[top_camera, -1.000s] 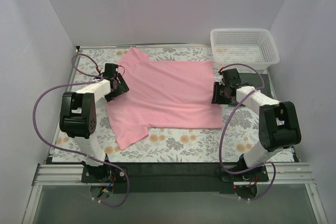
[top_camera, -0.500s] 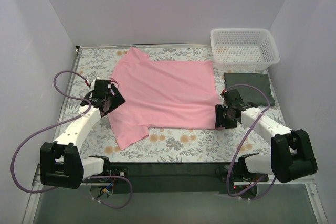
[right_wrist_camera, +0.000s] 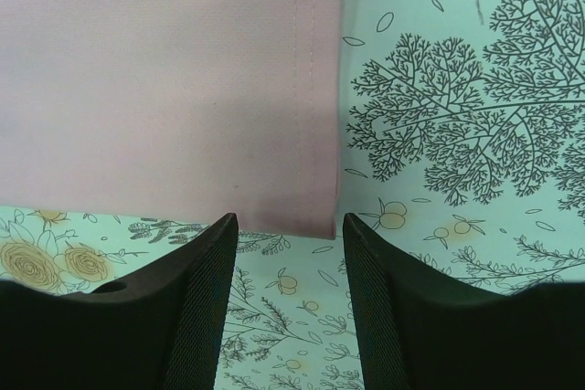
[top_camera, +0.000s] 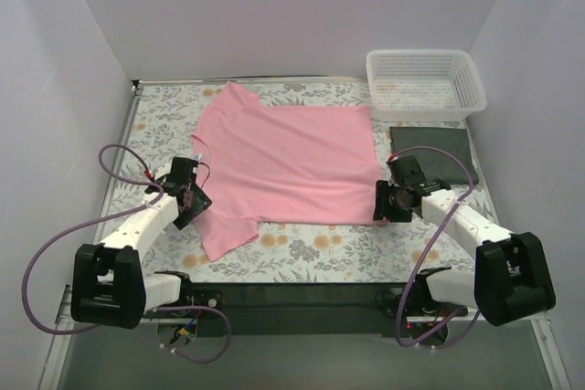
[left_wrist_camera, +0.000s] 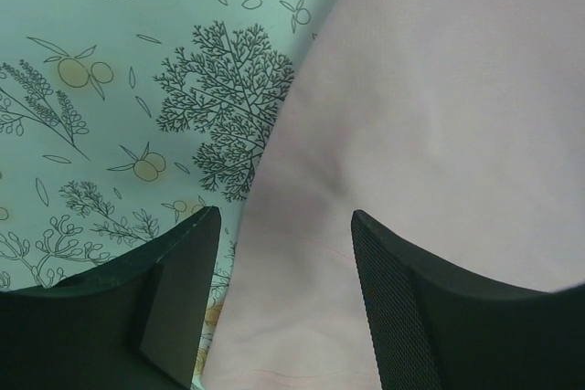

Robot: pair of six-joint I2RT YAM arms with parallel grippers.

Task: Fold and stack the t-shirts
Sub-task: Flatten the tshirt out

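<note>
Pink t-shirt [top_camera: 288,162] lies spread flat on the floral table cloth [top_camera: 320,248], the folded dark green t-shirt [top_camera: 437,152] just right of it. Left gripper [left_wrist_camera: 285,226] straddles its left edge, jaws apart; right gripper [right_wrist_camera: 290,226], also apart, straddles the near right hem corner, perhaps touching cloth.
</note>
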